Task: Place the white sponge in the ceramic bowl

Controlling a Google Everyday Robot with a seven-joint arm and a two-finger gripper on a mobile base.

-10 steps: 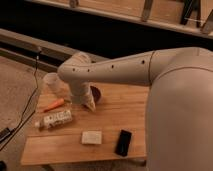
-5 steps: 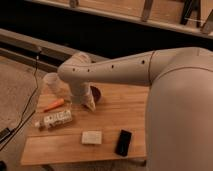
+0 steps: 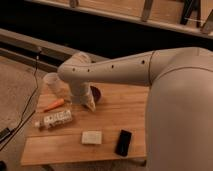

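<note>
The white sponge [image 3: 91, 137] lies flat on the wooden table [image 3: 120, 115], near its front edge. Further back sits the dark reddish-brown ceramic bowl [image 3: 96, 93], its left side hidden behind my arm. My white arm reaches in from the right, bends at the elbow and points down. My gripper [image 3: 89, 104] hangs at the arm's lower end, just in front and left of the bowl and well behind the sponge. It is open and holds nothing.
A black flat rectangle [image 3: 123, 142] lies right of the sponge. A translucent white cup [image 3: 52, 82] stands at the back left. An orange item [image 3: 54, 105] and a lying bottle [image 3: 53, 120] are on the left side. A cable runs over the floor left of the table.
</note>
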